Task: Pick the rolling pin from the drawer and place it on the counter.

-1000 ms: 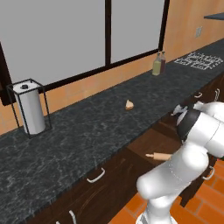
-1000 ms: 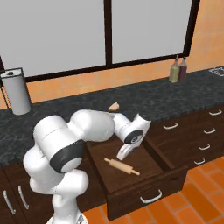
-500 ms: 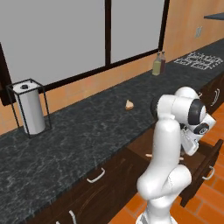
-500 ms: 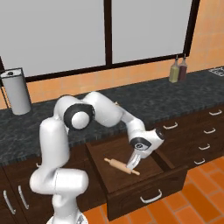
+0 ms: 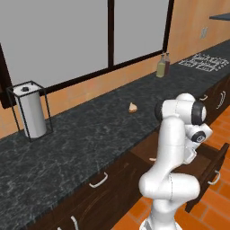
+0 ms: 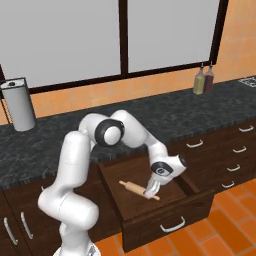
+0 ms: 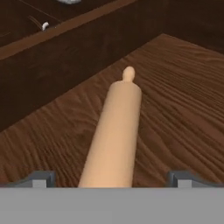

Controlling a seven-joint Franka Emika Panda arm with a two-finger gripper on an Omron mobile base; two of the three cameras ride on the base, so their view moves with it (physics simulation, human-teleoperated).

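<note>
The claw (image 6: 150, 192) is spread wide over the pin (image 7: 114, 133) in the drawer (image 6: 165, 231), ready to grab it.

Kitchen interior: orange wall (image 6: 239, 30); large dark-framed window (image 6: 120, 37); orange tiled floor (image 6: 232, 220); dark brown cabinets with silver handles (image 6: 240, 150); even, diffuse lighting.

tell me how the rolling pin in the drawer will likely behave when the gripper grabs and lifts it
The rolling pin looks like solid smooth wood, so it should stay stiff. Its round body lies flat on the drawer floor, so a nudge could roll it. The gripper sits near one end rather than mid-length, so the long free end may sag or swing when lifted.
</note>
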